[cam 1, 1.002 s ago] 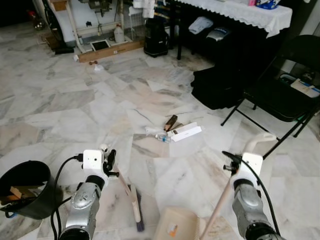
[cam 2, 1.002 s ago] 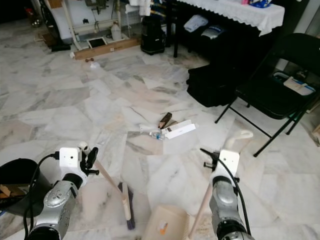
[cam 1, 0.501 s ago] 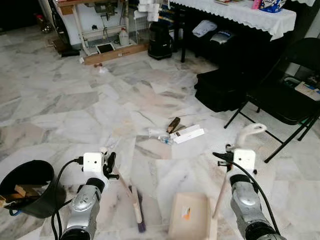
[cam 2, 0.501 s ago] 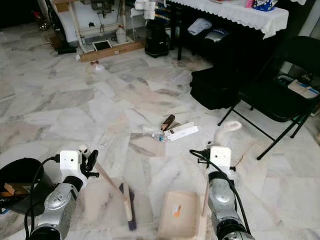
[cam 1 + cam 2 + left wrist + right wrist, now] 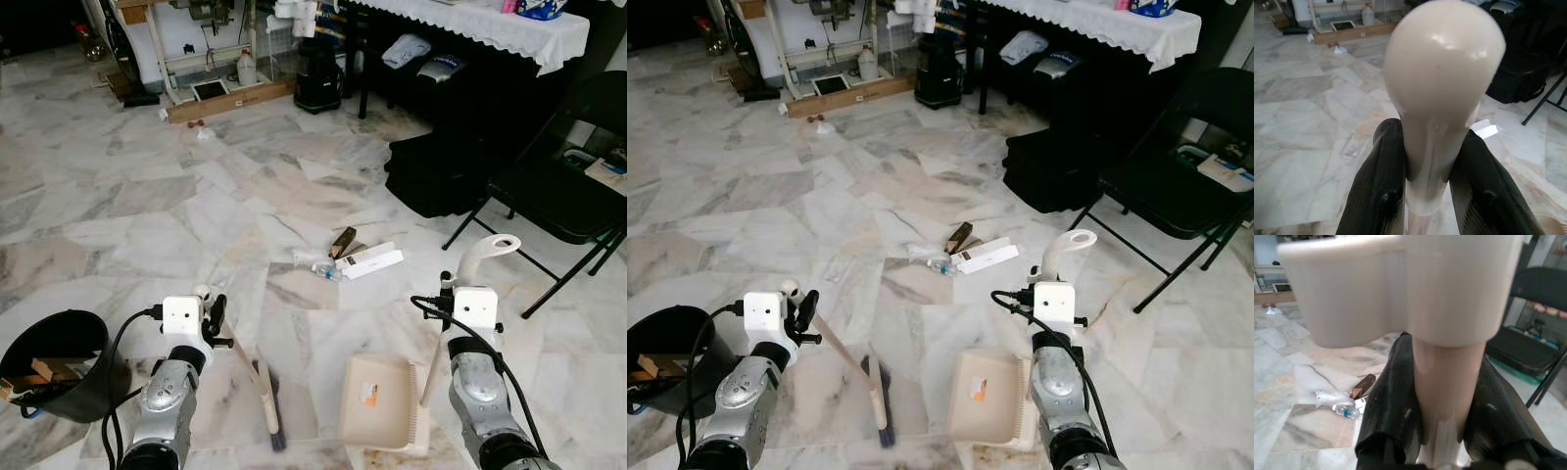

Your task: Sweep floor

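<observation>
My left gripper (image 5: 214,319) is shut on the cream broom handle (image 5: 1442,88), its black fingers (image 5: 1382,181) either side of the stick. The broom head (image 5: 267,403) lies on the marble floor between my arms. The right gripper (image 5: 1442,382) is shut on the cream dustpan handle (image 5: 484,253), which stands nearly upright. The beige dustpan (image 5: 377,399) rests on the floor in front of my right arm. Ahead lies litter: a white box (image 5: 370,261), a brown piece (image 5: 342,241) and a small plastic bottle (image 5: 321,271).
A black bin (image 5: 54,357) with scraps inside sits at my near left. A black folding chair (image 5: 568,176) stands at the right, black bags (image 5: 441,166) beside it under a white-clothed table (image 5: 470,20). A wooden plank (image 5: 230,98) lies far back.
The right gripper has swung the dustpan handle from a slant to nearly upright, and the pan now lies flat farther forward. The left arm and broom have barely moved.
</observation>
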Tool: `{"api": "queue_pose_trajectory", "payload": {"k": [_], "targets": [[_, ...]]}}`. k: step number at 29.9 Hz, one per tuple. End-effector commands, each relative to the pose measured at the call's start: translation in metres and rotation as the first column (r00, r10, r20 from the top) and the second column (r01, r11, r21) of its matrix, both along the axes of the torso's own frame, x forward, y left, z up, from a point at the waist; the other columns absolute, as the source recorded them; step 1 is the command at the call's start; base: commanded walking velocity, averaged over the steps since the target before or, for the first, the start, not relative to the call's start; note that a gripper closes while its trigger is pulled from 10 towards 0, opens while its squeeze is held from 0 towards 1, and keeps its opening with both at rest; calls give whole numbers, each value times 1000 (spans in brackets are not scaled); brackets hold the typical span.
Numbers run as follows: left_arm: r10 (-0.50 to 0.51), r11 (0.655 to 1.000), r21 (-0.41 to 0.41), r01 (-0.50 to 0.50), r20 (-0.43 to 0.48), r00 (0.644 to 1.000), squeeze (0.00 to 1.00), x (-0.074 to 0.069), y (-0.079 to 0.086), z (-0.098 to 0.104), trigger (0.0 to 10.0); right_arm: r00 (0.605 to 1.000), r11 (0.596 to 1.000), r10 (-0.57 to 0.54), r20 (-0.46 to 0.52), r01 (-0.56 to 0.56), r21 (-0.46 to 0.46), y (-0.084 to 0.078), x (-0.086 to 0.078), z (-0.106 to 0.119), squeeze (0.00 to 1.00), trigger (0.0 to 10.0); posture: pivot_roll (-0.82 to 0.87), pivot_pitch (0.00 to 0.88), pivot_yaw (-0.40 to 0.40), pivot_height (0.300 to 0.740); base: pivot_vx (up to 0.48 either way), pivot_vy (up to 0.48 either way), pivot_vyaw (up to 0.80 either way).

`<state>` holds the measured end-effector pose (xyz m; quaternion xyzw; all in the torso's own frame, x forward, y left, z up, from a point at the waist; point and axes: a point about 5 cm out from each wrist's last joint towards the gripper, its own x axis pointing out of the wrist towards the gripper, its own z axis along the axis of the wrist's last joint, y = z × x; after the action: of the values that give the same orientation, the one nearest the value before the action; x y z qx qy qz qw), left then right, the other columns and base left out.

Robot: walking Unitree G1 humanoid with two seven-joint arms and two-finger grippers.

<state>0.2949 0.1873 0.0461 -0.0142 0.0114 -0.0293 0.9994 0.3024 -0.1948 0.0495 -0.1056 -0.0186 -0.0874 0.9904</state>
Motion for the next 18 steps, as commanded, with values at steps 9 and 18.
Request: {"api": "queue_pose_trajectory", "payload": {"k": [9, 18], "targets": [[100, 994, 50, -102, 32, 994, 0, -19, 26, -4, 10000, 999, 991, 28, 39, -23, -129, -14, -14, -1, 0, 10000, 37, 52, 28, 740, 0, 0, 0], [94, 994, 53, -97, 59, 994, 0, -16, 25, 2, 10000, 999, 992, 12, 41, -7, -122, -14, -14, -2, 0, 10000, 37, 45, 26, 740, 0, 0, 0]]}}
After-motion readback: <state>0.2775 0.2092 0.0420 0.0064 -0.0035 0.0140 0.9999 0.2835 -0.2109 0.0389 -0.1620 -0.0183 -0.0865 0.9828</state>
